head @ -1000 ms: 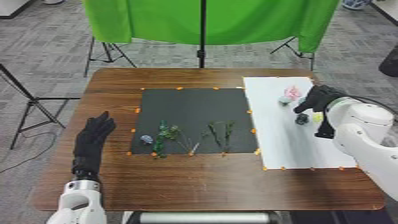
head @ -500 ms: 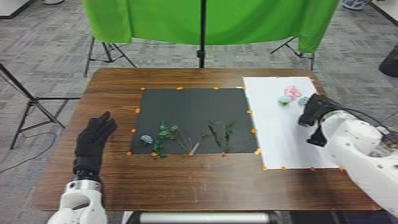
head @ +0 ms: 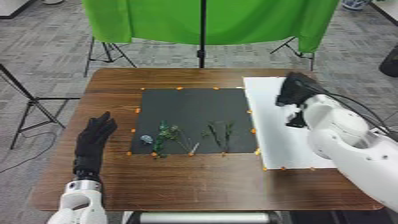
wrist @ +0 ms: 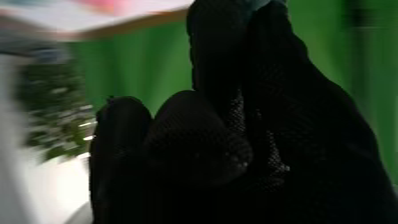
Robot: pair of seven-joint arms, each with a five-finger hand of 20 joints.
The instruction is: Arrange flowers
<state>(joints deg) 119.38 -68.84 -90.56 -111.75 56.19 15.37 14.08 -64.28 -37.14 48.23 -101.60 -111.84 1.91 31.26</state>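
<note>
Near left of the counter [head: 178, 185]: left hand [head: 91, 137] palm-down-ish beside the dark mat, fingers out pretty straight, nothing in them.
Near part of the dark mat [head: 195, 105]: pale bluish flower [head: 147, 139], leafy green stem [head: 162, 140] just beside it, thin stems [head: 228, 134] to the right.
White sheet [head: 289, 145]: right hand [head: 296, 92] over its farther part, can't tell if it's open or gripping something.
Behind the counter: green cloth [head: 160, 20] hanging.

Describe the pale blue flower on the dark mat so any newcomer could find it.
On the brown table lies a dark mat. By its near left corner is the pale blue flower, a small round clump, left of the longer green stems.
</note>
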